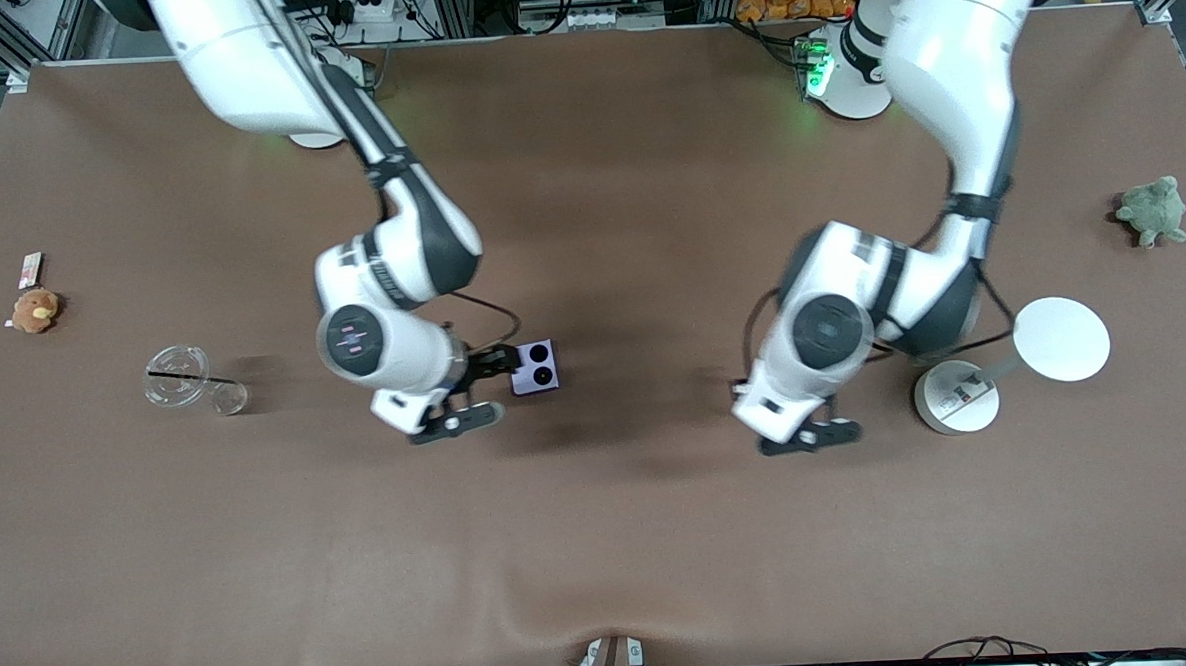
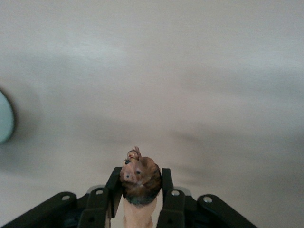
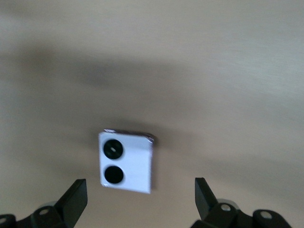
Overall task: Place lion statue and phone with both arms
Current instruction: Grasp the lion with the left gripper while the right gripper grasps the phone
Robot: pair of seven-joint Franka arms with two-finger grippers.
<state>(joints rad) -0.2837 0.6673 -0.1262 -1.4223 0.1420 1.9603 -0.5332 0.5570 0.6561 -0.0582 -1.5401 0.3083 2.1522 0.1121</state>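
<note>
A clear plastic cup lies tipped beside its lid on the tabletop; no writing is legible. The right tool, spread wide, hovers over the phone lying flat mid-tabletop. The left tool pinches the lion statue above the tabletop near the lamp.

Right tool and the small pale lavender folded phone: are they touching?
Apart. The right wrist view shows the phone lying flat on the brown table with bare surface between it and each finger of the open right tool.

Even overhead light, soft shadows, blurred wrist views.
</note>
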